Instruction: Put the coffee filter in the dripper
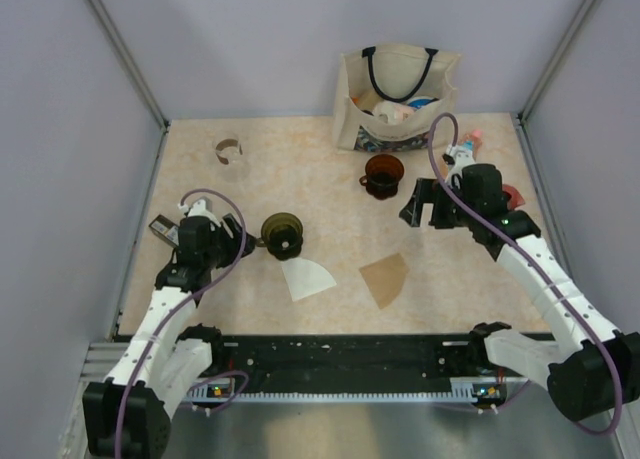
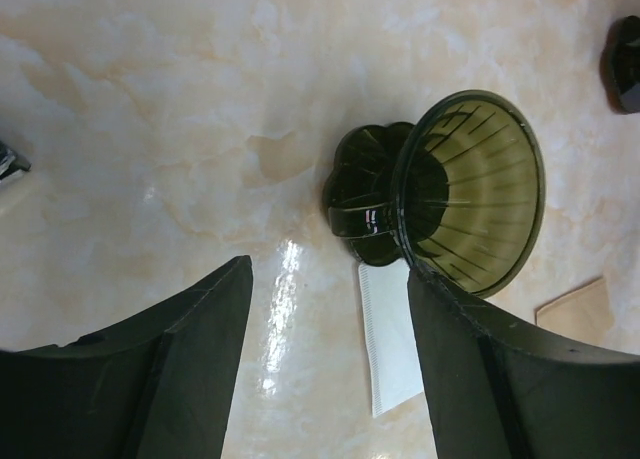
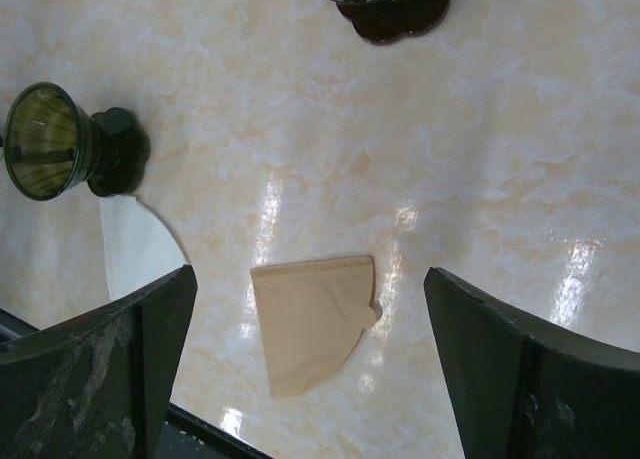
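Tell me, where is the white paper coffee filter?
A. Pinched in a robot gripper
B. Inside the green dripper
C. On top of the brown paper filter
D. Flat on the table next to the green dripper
D: the white paper coffee filter lies flat on the beige marbled table, right beside the olive-green ribbed dripper, whose cone is empty in the left wrist view.

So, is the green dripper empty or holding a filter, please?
Empty: the green dripper shows bare ribs inside; the white filter lies beside it.
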`<state>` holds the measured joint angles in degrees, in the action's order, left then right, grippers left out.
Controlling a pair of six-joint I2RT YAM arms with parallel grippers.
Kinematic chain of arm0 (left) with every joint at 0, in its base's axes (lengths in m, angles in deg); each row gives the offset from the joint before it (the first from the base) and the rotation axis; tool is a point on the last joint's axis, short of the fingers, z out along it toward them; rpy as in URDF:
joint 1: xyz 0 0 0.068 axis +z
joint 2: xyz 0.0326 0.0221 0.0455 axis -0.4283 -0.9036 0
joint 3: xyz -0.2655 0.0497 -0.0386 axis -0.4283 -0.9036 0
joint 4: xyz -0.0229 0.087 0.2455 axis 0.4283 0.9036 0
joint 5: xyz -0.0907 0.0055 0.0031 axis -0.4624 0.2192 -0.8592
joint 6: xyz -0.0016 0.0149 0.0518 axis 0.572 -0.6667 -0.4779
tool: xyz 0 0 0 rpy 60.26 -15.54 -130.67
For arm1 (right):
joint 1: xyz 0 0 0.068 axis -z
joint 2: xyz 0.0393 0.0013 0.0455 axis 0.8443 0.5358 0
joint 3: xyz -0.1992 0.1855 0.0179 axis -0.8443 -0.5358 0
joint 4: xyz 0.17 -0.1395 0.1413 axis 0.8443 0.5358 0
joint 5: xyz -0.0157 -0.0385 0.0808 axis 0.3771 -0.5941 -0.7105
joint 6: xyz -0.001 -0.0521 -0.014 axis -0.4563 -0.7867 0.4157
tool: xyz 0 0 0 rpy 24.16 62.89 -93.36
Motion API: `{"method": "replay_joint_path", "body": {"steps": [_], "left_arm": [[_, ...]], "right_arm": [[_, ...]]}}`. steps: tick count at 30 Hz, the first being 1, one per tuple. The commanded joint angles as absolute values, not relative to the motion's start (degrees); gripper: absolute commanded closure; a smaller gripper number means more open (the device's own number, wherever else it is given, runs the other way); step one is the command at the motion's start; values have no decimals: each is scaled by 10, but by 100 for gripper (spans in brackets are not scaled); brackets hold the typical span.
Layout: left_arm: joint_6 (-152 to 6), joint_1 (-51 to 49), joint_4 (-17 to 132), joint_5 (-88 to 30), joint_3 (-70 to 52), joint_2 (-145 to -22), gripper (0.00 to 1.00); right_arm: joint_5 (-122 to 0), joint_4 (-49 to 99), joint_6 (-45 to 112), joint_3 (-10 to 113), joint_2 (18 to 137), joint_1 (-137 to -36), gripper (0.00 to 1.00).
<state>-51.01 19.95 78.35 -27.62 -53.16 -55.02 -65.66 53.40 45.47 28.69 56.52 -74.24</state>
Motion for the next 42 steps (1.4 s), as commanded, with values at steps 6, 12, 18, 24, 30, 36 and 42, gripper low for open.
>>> {"method": "replay_joint_path", "body": {"steps": [6, 12, 18, 24, 30, 36, 42], "left_arm": [[-563, 197, 686, -336, -508, -575, 38], [-574, 197, 635, -327, -492, -613, 33], [-592, 197, 658, -349, -442, -711, 39], [-597, 179, 634, -371, -426, -753, 39], [-618, 116, 689, -259, -376, -817, 53], [-613, 91, 718, -189, -352, -852, 64], [-616, 79, 733, -181, -339, -855, 88]], "right_arm": [[-693, 492, 460, 264, 553, -742, 3], [-705, 488, 460, 261, 554, -743, 4], [-708, 482, 461, 250, 540, -742, 4], [-707, 482, 454, 247, 540, -743, 4], [-707, 482, 452, 233, 531, -742, 4], [-702, 481, 450, 228, 515, -742, 4], [-700, 479, 449, 226, 503, -742, 4]]}}
